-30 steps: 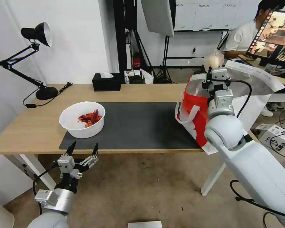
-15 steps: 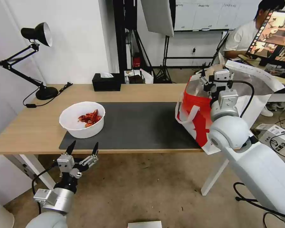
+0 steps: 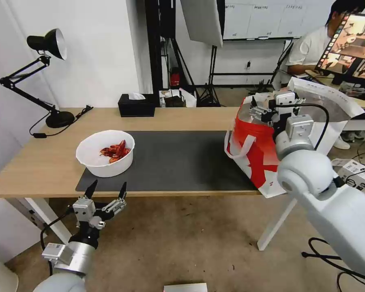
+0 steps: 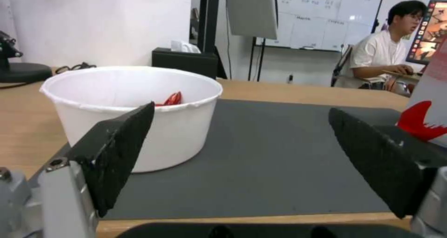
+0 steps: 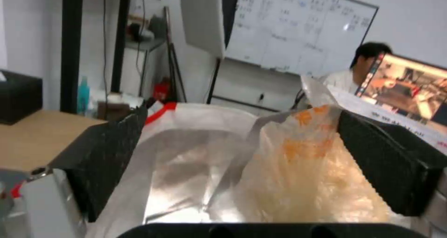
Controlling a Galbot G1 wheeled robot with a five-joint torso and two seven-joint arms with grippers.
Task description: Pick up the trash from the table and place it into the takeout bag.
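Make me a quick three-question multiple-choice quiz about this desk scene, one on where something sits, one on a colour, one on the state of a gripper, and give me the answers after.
1. Where does the white bowl stand on the table?
A. on the left end of the dark mat
B. inside the takeout bag
C. on top of the tissue box

2. What colour are the shells in the bowl?
A. green
B. red
C. blue

3. How is the right gripper now?
A. shut on the bowl
B. open over the mouth of the takeout bag
C. resting flat on the mat

Answers:
1 A, the head view shows the bowl on the mat's left end, in front of the left gripper, which waits open just off the near table edge.
2 B, the shells are red in the head view.
3 B, the right wrist view shows the fingers apart above the foil lining, the plastic-wrapped lump lying inside.
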